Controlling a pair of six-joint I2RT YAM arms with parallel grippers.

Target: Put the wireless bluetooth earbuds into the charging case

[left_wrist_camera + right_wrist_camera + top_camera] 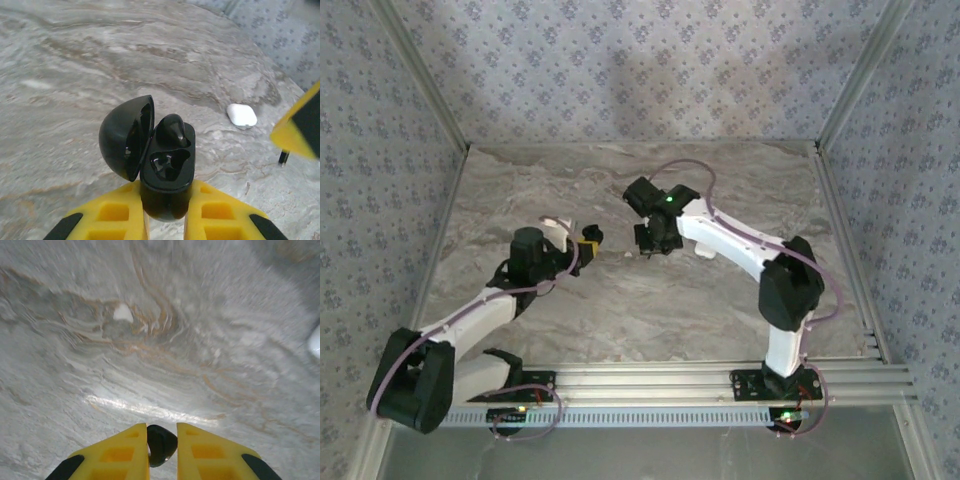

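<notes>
No legible text, label, brand or number on any surface

Overhead view: even, diffuse light; soft faint shadows on the counter; slight grain. Left wrist: bright, counter sharp; small white highlights on the glossy open black case; yellow fingers soft at the bottom edge. Right wrist: counter smeared by blur, glare streak mid-frame; black rounded piece dark, nearly featureless.

Charging case and seated earbud are recorded glossy black. A white pebble-like case is noted at two o'clock. The left gripper is yellow with black patches. The table is grey marble with brown veins. The walls are blue-grey floral print.
</notes>
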